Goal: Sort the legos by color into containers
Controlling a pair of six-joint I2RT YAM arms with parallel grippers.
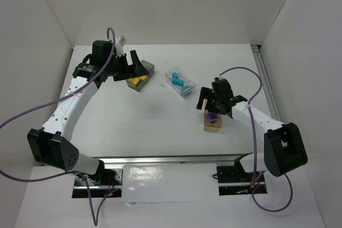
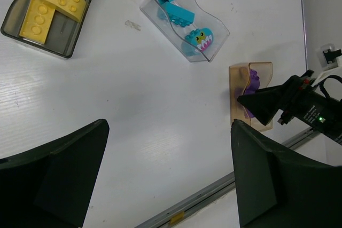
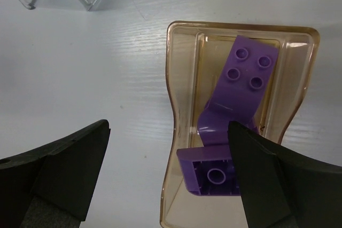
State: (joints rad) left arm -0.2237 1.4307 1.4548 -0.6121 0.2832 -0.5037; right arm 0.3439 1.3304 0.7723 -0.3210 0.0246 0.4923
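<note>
Two yellow legos lie in the smoky grey container at the back left. Teal legos fill the clear container in the middle. Purple legos sit in the tan container, right of centre. My left gripper hangs open and empty high above the table, just left of the grey container. My right gripper is open and empty directly over the tan container's left wall.
A small clear scrap lies on the white table between the grey and clear containers. A metal rail runs along the table's near edge. White walls close in the back and both sides.
</note>
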